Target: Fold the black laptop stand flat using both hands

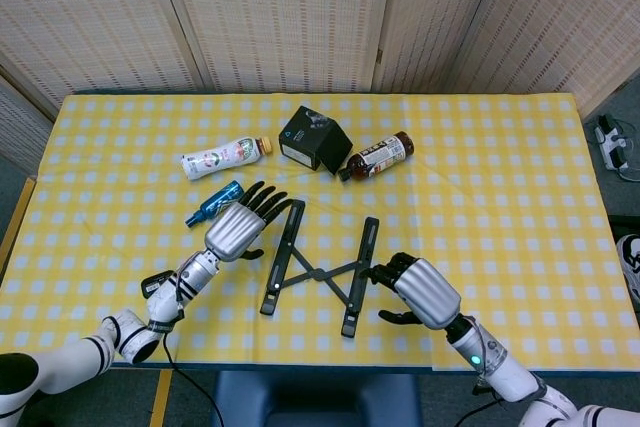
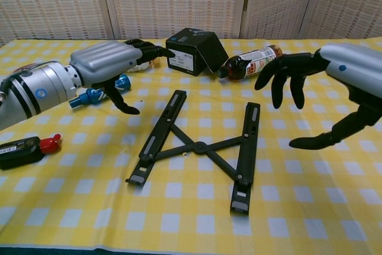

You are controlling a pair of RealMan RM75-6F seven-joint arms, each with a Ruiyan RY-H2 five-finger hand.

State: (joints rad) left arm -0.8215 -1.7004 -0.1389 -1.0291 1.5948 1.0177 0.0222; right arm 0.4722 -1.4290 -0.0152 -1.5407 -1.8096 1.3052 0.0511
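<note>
- Two hands hover over the bench (image 1: 520, 197), which wears a yellow-and-white checked cloth.
- The black laptop stand (image 1: 318, 269) lies flat at the near middle: two long slotted bars joined by thin crossed struts, matte and rigid.
- The left hand (image 1: 240, 226), silver shell with black fingers, is just left of the stand's left bar, fingers spread and empty, reaching toward the bar's far end.
- The right hand (image 1: 418, 289) sits just right of the right bar, fingers apart and arched downward, thumb held low, gripping nothing.
- Farther off lie a black box (image 1: 314, 139), a brown bottle (image 1: 375, 156), a white labelled bottle (image 1: 224, 157) and a small blue bottle (image 1: 213, 203).
- A black-and-red item (image 2: 27, 145) lies at the near left.
</note>
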